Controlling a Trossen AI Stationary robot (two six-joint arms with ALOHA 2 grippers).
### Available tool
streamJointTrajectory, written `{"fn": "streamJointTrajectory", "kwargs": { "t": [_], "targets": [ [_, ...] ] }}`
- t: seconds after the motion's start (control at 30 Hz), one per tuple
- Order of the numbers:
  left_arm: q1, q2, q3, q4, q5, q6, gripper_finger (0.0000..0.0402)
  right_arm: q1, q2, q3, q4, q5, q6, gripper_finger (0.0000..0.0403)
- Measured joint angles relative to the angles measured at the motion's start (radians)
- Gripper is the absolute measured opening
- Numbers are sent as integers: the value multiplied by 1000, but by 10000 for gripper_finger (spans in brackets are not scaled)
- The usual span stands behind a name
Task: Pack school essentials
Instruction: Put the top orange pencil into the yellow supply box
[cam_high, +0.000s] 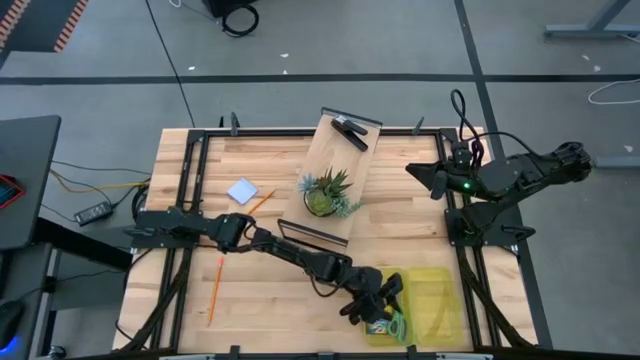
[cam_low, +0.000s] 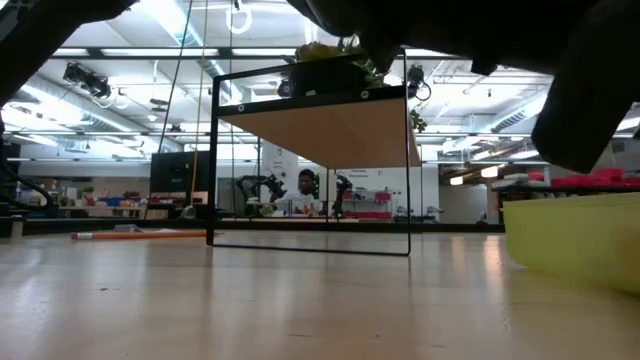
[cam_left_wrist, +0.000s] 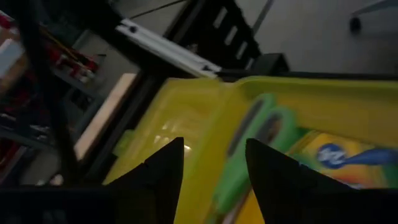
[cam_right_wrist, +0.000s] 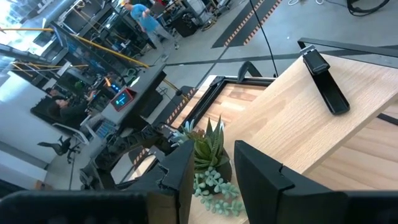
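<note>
pale wooden table, translucent yellow plastic bin, matt black frame

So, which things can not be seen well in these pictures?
- Scissors: in the high view the left gripper covers most of them.
- Crayon box: cut off by the left wrist picture's edge.
- Yellow bin: low view shows only one wall; contents hidden.
- Pad: too small to read.
- Right gripper: holds nothing.

Left gripper extended, fingers apart
</note>
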Motion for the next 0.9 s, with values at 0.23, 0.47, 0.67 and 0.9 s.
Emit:
{"fn": "streamJointTrajectory", "kwargs": {
  "t": [0.23, 0.47, 0.67, 0.9],
  "targets": [
    [-39, 0, 0, -60, 3, 4, 172, 0, 0, 0, 0, -2, -6, 119],
    [-54, 6, -2, -58, -10, 3, 166, 0, 0, 0, 0, -2, -6, 119],
    [-51, 23, -3, -31, -75, -58, 143, 0, 0, 0, 2, -2, -1, 119],
    [-51, -102, 0, -203, -106, -252, 111, 0, -1, 0, 1, -2, -38, 119]
  ]
}}
